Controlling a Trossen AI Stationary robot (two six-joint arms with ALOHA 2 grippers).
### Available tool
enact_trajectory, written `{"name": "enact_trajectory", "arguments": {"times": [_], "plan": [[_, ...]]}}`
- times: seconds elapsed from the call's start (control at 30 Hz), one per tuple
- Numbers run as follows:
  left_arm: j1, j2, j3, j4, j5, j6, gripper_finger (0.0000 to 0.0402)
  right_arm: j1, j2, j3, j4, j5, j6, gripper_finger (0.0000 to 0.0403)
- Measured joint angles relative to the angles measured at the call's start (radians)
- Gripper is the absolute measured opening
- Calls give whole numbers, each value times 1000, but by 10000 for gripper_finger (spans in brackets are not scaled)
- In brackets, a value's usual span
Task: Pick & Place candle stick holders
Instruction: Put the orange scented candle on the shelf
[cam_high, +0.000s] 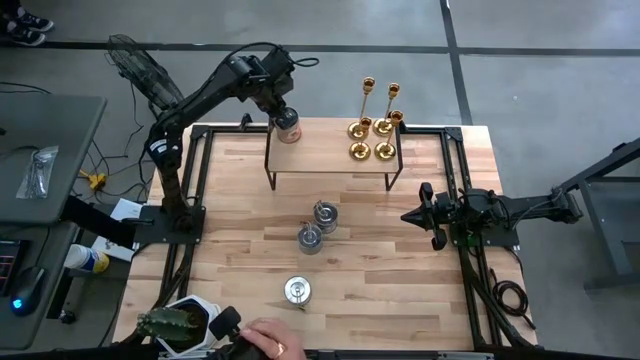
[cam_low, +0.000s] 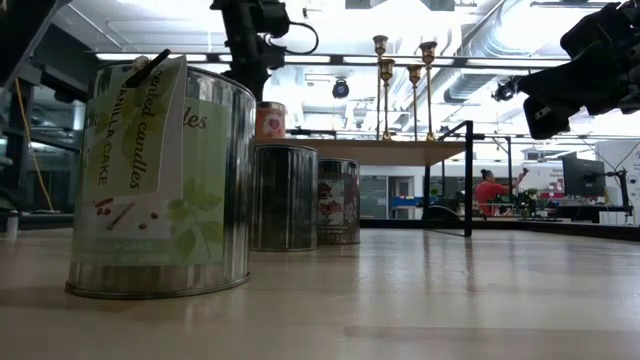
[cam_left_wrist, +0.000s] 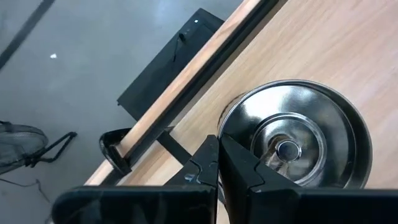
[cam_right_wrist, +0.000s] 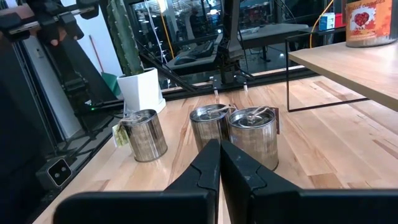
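One silver tin (cam_high: 288, 127) set on raised shelf (cam_high: 330, 147) at far left, beside four gold candlesticks (cam_high: 375, 125) at shelf's far right; three tins (cam_high: 312, 238) left on table, mid and near; left gripper (cam_high: 281, 112) over shelf tin, fingers together, still holding it; right gripper (cam_high: 408, 215) waits at right edge, fingers together, empty

Wooden table (cam_high: 390, 260), butcher-block top, black rails along both sides. Raised wooden shelf (cam_high: 325, 150) on thin black legs at the far edge. Potted cactus (cam_high: 165, 325) in a white pot (cam_high: 195, 310) at the near left corner. Desk (cam_high: 40, 160) to the left, with cables. Fan (cam_high: 135, 65) on the grey floor. Person in red (cam_low: 490, 190), far background.
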Motion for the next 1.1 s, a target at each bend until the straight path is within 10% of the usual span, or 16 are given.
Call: {"name": "enact_trajectory", "arguments": {"times": [1.1], "plan": [[-2,-1,0,34,-58,-21,73,0,0,0,0,0,0,4]]}}
